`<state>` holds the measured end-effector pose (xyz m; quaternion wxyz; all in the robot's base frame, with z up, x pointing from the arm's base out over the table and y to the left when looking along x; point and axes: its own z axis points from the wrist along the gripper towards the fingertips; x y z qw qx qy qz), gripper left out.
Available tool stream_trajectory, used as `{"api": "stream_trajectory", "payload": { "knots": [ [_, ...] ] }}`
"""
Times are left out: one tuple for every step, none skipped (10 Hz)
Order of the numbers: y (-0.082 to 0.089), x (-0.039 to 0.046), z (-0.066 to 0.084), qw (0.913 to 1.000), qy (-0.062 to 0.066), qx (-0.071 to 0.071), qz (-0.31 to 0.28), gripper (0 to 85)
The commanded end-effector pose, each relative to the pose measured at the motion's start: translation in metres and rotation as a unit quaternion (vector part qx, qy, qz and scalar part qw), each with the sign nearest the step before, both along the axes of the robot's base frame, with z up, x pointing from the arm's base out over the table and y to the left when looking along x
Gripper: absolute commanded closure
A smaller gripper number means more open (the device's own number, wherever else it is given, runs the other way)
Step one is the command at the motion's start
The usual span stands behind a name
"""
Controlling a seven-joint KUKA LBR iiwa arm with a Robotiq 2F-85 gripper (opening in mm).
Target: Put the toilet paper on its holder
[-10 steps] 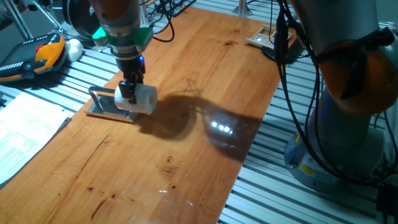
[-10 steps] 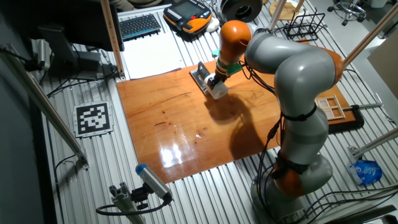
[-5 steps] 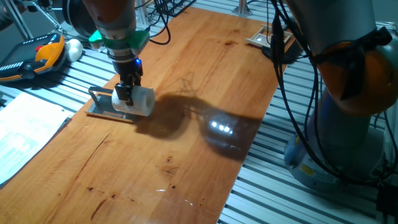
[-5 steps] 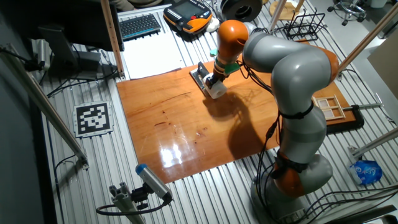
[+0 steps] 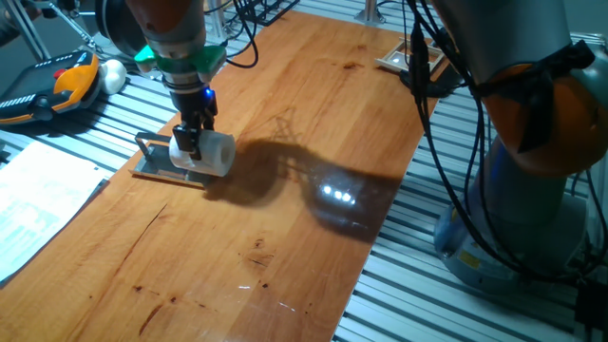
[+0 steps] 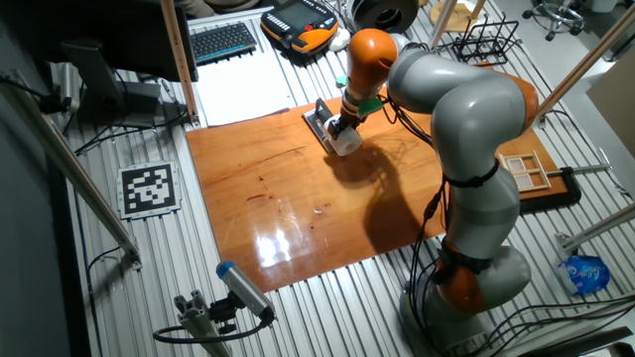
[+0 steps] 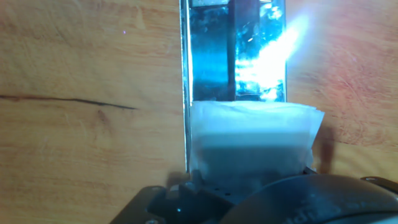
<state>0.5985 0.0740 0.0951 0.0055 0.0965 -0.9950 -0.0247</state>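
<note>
The toilet paper (image 5: 214,154) is a short white roll lying on its side at the right end of the holder (image 5: 157,163), a shiny grey metal plate with a thin raised bar at its left end. My gripper (image 5: 191,147) is shut on the roll's left end and holds it low over the plate. In the other fixed view the roll (image 6: 346,142) sits under the gripper (image 6: 340,131) on the holder (image 6: 321,121). In the hand view the roll (image 7: 252,143) fills the lower middle, with the gleaming holder plate (image 7: 214,56) stretching ahead.
A small white ball (image 5: 113,74) and an orange-black pendant (image 5: 57,87) lie on the slatted bench at the back left. White paper sheets (image 5: 38,204) lie at the left. A pale wooden framed tray (image 5: 408,57) sits at the far right table edge. The robot's base (image 5: 532,142) stands at the right.
My gripper has carried the roll a little to the left along the holder plate and slightly lower. Nothing else has moved.
</note>
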Motion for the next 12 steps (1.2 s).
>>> {"api": "stream_trajectory", "payload": {
  "knots": [
    [0.0002, -0.0004, 0.0017, 1.0, 0.003, -0.001, -0.002, 34.0],
    [0.0008, -0.0012, 0.0013, 1.0, 0.001, -0.002, -0.002, 34.0],
    [0.001, -0.0017, 0.0017, 1.0, 0.001, -0.003, -0.004, 34.0],
    [0.0007, -0.0014, 0.0021, 0.9999, 0.002, -0.004, -0.009, 34.0],
    [0.0005, -0.0019, 0.0047, 0.9998, -0.003, -0.014, -0.013, 34.0],
    [0.0003, -0.0021, 0.0064, 0.9997, -0.005, -0.016, -0.02, 34.0],
    [0.0, -0.002, 0.0069, 0.9996, -0.005, -0.021, -0.02, 34.0],
    [0.0015, -0.0038, 0.0079, 0.9994, -0.006, -0.026, -0.021, 34.0],
    [0.0019, -0.0045, 0.0083, 0.9995, -0.008, -0.026, -0.019, 34.0],
    [0.0013, -0.0041, 0.0086, 0.9995, -0.009, -0.027, -0.015, 34.0],
    [0.0013, -0.0041, 0.0086, 0.9996, -0.006, -0.026, -0.009, 34.0],
    [0.0013, -0.0041, 0.0086, 0.9997, -0.003, -0.024, -0.007, 34.0]
  ]
}}
